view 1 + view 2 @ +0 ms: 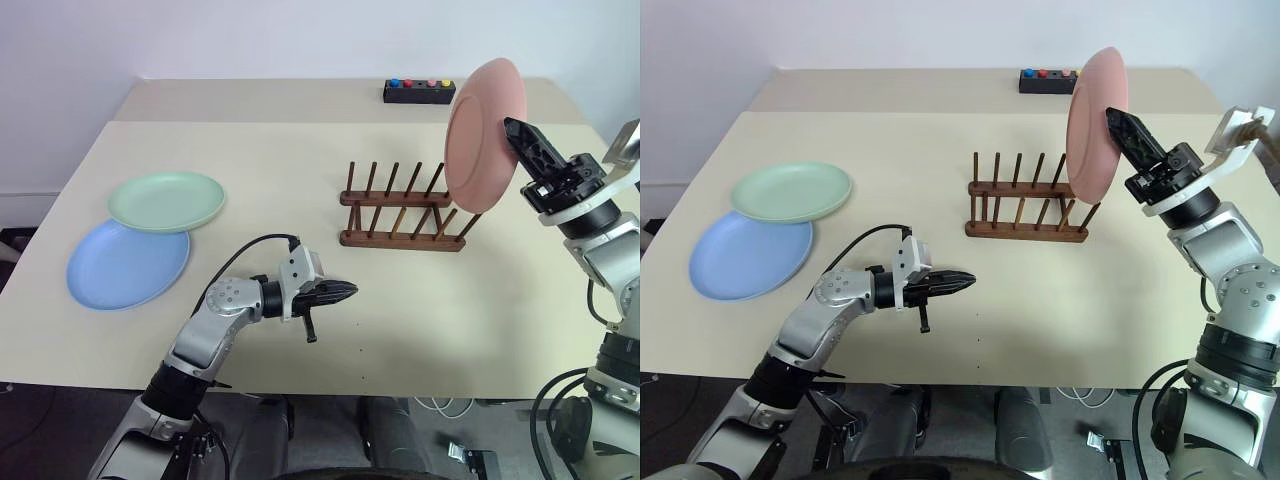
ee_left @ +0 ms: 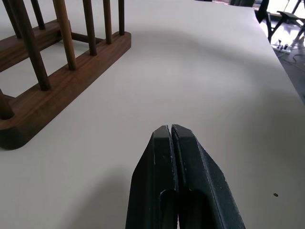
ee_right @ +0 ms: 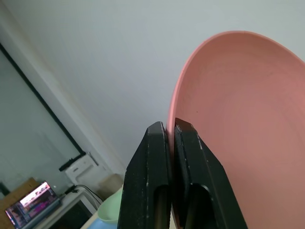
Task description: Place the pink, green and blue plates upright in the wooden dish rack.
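Bare table [image 1: 300,160] around wooden dish rack [image 1: 400,210]; pink plate [image 1: 484,135] over right end.

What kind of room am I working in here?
Probably a lab or office test setup, not a kitchen: a plain table against a bare wall, a button box, cables on the floor.

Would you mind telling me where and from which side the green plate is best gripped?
Probably the green plate by its rim on the side facing the wooden dish rack: it lies flat, partly atop the blue plate, and that edge overhangs bare table, nearest the shut left gripper.
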